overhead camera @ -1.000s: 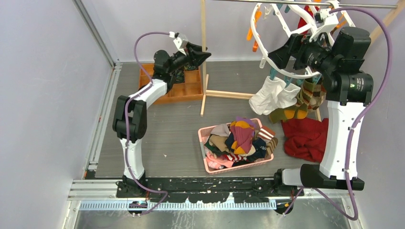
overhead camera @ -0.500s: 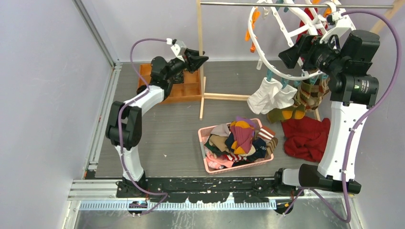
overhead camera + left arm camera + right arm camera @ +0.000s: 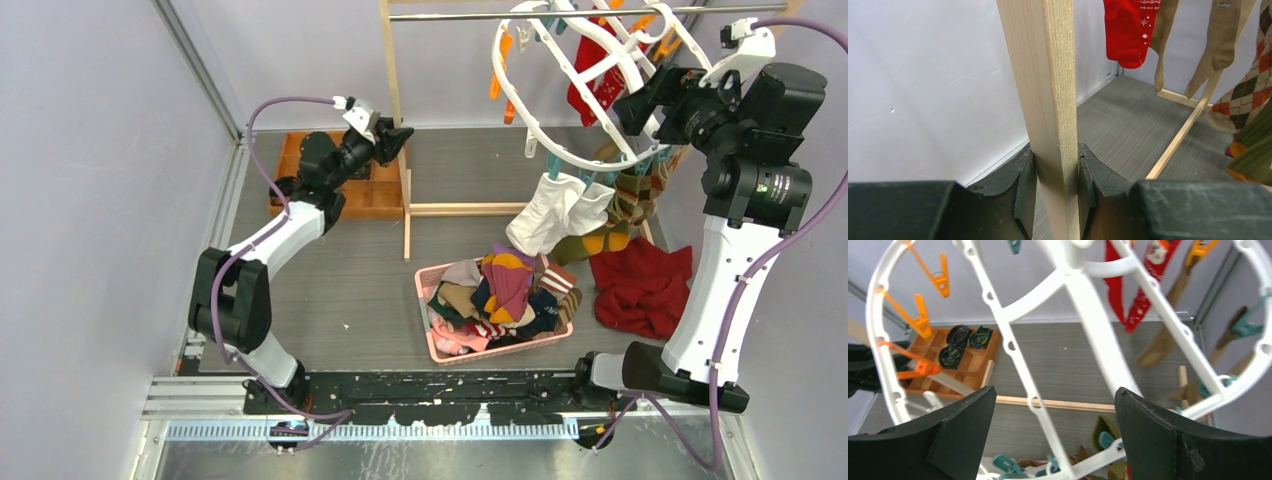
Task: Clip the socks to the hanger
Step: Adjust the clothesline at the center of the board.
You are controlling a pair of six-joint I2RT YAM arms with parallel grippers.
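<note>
The white oval hanger [image 3: 500,90] hangs from the rack's metal rail, with orange and teal pegs. A white sock [image 3: 555,210], an argyle sock [image 3: 632,198] and a red sock [image 3: 590,60] hang from it. More socks [image 3: 505,290] fill a pink basket [image 3: 424,300]. My left gripper [image 3: 398,138] is shut on the rack's wooden post [image 3: 1043,75], one jaw on each side. My right gripper [image 3: 635,105] is open at the hanger's right side. In the right wrist view its fingers [image 3: 948,440] stand wide apart, with a hanger crossbar [image 3: 1098,335] running between them, untouched.
An orange wooden tray [image 3: 350,190] with black rolls [image 3: 960,337] sits back left. A plain red cloth [image 3: 640,285] lies right of the basket. The rack's wooden base bar [image 3: 470,209] lies across the floor. Purple walls close in on the left, back and right.
The rack with the hanger and hung socks has shifted left, with my left gripper on its post. My right gripper has moved to the right.
</note>
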